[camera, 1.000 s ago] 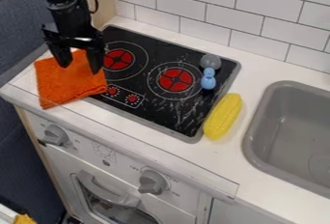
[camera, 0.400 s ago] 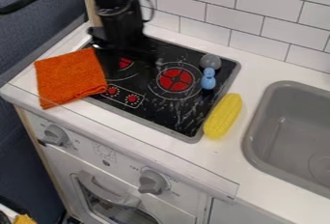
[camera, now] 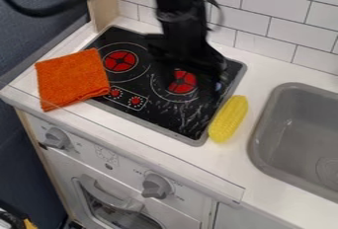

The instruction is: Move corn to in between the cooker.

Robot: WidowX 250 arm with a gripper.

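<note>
At the left, an orange cloth [camera: 71, 79] lies spread on the white surface [camera: 267, 72], its right side along the left edge of the black cooktop [camera: 148, 115], which has red burner marks. Over the right-hand part of the cooktop hangs the gripper [camera: 190, 85], blurred against the black but apparently open, with red of the larger burner mark [camera: 182, 82] visible between its fingers and a bit of a small blue thing [camera: 218, 86] by the right one. Next comes the yellow corn [camera: 228, 118], lying slantwise just beside the cooktop's right edge, between it and the grey sink [camera: 300, 129].
</note>
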